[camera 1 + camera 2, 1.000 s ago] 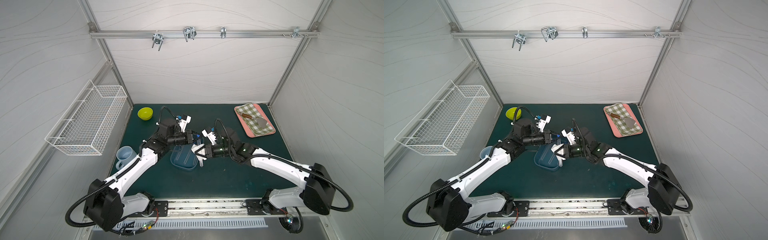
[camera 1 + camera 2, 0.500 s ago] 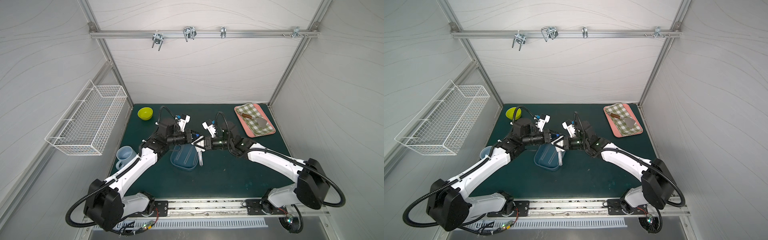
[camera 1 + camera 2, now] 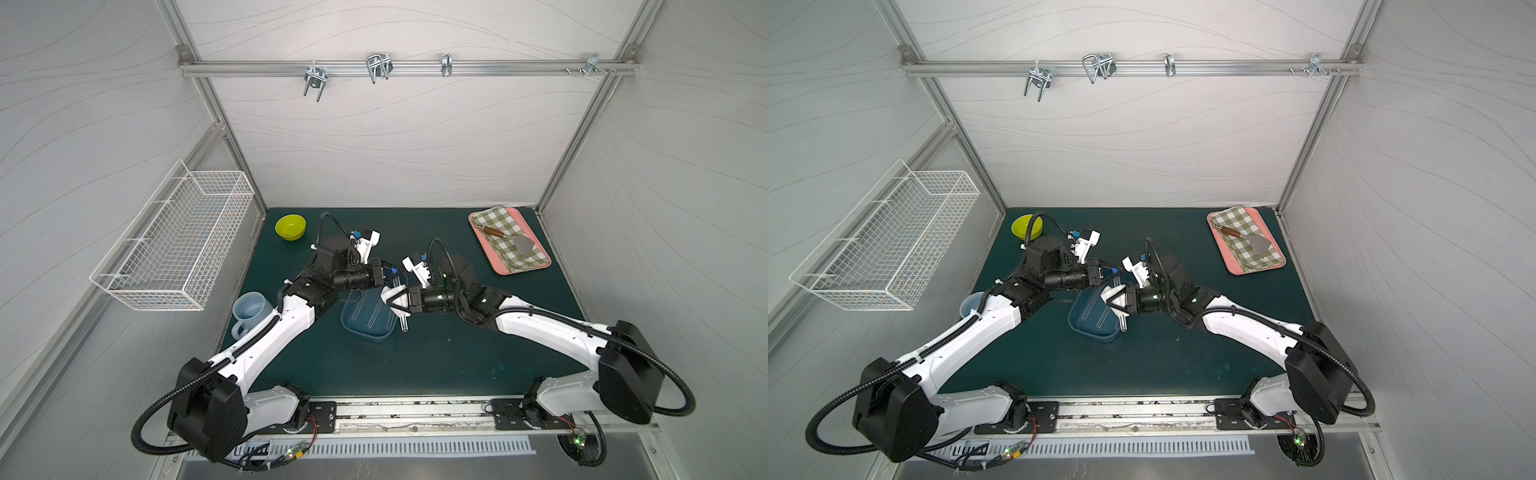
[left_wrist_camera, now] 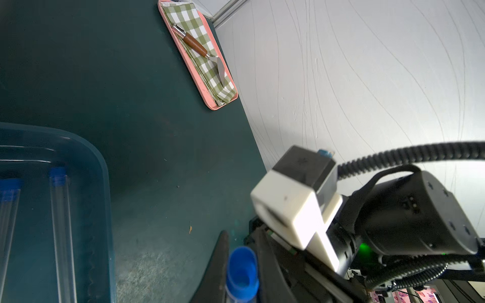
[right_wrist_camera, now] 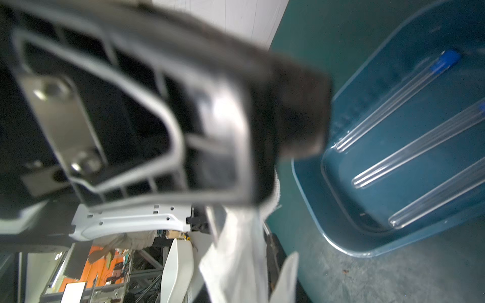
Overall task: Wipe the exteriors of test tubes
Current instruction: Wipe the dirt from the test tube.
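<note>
Centre: test tubes [image 5: 420, 145] in bin [image 3: 365, 337]; mug [image 3: 250, 311] left, bowl [image 3: 290, 226] behind it; tool [image 3: 505, 236] on cloth [image 3: 494, 218] on tray [image 3: 503, 270], back right.

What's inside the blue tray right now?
Three clear test tubes lie side by side in the blue tray. In both top views the left arm and a white cloth cover its far end, so that part is unseen there.

Green table [image 3: 436, 357] | bowl [image 3: 290, 227] | mug [image 3: 250, 312] | blue tray [image 3: 368, 336] | pink tray [image 3: 501, 268]
</note>
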Motion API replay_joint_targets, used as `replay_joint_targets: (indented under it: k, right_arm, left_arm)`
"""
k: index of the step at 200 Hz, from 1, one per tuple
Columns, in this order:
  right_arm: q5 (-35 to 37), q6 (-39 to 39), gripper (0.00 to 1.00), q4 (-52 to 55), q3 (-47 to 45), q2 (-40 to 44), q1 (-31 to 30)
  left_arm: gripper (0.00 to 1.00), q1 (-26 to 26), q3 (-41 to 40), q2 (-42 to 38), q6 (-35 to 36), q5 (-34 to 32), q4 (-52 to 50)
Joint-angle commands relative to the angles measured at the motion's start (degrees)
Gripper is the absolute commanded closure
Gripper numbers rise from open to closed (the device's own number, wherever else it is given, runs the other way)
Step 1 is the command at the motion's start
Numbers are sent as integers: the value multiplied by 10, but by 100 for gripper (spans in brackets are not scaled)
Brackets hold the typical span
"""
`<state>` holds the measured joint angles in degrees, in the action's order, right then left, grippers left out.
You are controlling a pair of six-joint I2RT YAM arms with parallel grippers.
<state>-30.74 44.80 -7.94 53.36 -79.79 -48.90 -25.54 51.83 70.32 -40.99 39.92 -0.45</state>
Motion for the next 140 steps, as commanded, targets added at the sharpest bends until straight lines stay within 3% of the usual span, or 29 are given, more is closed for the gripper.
replay_joint_targets:
  k: [1, 47, 109, 140]
  right_arm:
    - [-6, -19, 76, 4, 31, -20, 21]
    - [-24, 13, 77, -53, 8, -27, 27]
    - [26, 55, 77, -68, -102, 59, -16]
    - [32, 49, 77, -64, -107, 60, -13]
  left_arm:
    - [89, 3, 14, -9, -11, 14, 33]
    - [89, 6, 12, -11, -17, 12, 37]
    - [89, 15, 7, -6, -26, 13, 41]
    - [89, 16, 8, -6, -27, 15, 44]
